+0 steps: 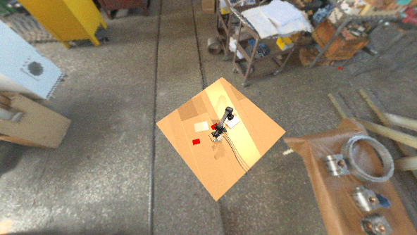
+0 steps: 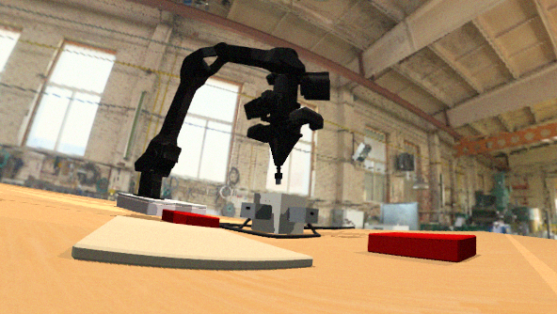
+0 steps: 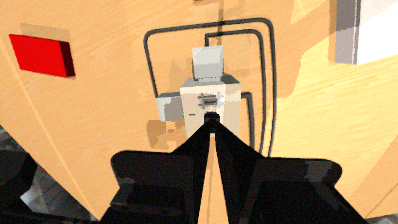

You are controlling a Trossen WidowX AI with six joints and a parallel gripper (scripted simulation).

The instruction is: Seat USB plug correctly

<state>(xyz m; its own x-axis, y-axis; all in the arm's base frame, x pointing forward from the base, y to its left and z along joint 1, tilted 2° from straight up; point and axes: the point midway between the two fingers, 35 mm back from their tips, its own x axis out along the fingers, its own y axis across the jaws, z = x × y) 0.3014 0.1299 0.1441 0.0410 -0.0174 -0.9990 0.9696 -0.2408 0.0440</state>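
Observation:
The small black USB plug (image 2: 278,178) (image 3: 212,117) has a pale metal tip pointing down in the exterior view. My gripper (image 2: 278,166) (image 3: 212,126) is shut on it and holds it upright in the air, a little above the power cube (image 2: 286,202) (image 3: 192,102) (image 1: 220,138). The plug is clear of the cube. A socket (image 3: 210,101) shows on the cube's top, just beyond the plug in the wrist view. My fingers hide part of the cube's top. I cannot tell which way round the plug is turned.
Grey plugs (image 3: 208,61) (image 3: 169,107) with black cables stick out of the cube's sides. Red blocks (image 2: 423,245) (image 2: 190,218) (image 1: 196,141) lie on the table. A flat cream slab (image 2: 188,240) (image 1: 201,126) lies near the cube. The arm stands on a white base (image 1: 232,122).

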